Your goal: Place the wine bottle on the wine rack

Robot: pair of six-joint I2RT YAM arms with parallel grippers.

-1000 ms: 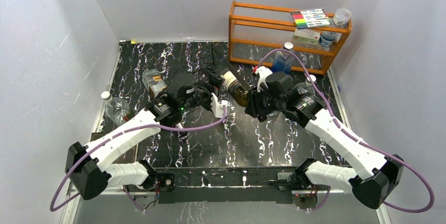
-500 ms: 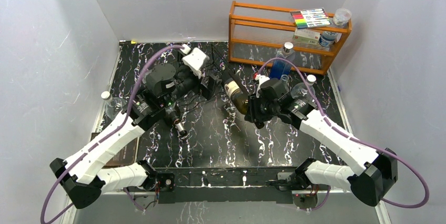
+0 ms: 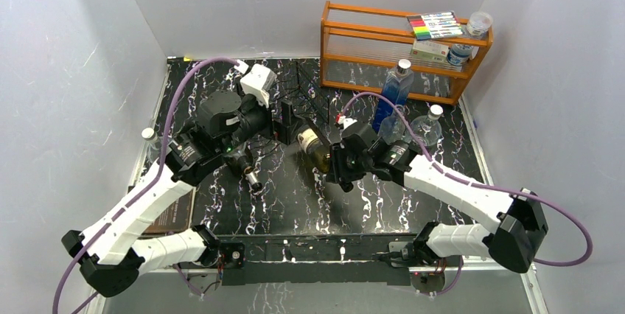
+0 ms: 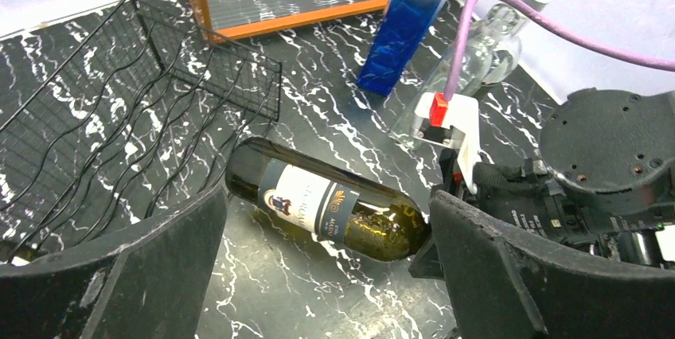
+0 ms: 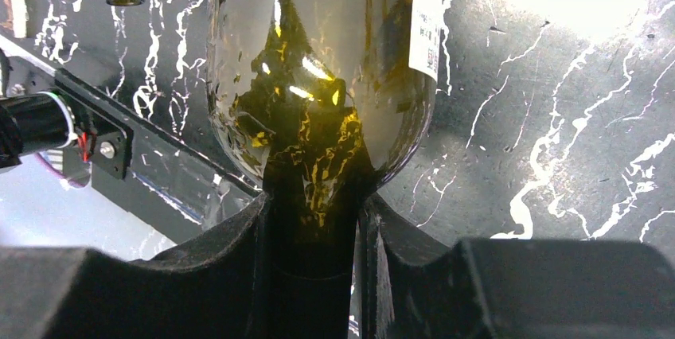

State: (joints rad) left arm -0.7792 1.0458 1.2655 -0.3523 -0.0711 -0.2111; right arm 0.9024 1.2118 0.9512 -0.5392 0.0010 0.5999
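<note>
The wine bottle (image 3: pixel 313 148) is dark green glass with a white and blue label, and it lies nearly level over the black marble table. Its base points toward the wine rack (image 4: pixel 119 108), a low black wire lattice at the back. My right gripper (image 3: pixel 336 166) is shut on the bottle's neck; in the right wrist view the neck fills the gap between the fingers of the right gripper (image 5: pixel 312 220). My left gripper (image 3: pixel 284 124) hangs open above and behind the bottle (image 4: pixel 334 210), touching nothing. In the top view my left arm hides part of the rack (image 3: pixel 301 91).
An orange wooden shelf (image 3: pixel 402 41) with markers and jars stands at the back right. In front of it are a blue bottle (image 3: pixel 390 93) and clear bottles (image 3: pixel 427 126). Another clear bottle (image 3: pixel 151 141) stands at the left edge. A dark bottle (image 3: pixel 254 181) lies under my left arm.
My left arm has lifted away from the bottle and swung back to the left, its gripper still open. My right gripper has carried the bottle leftward and nearer.
</note>
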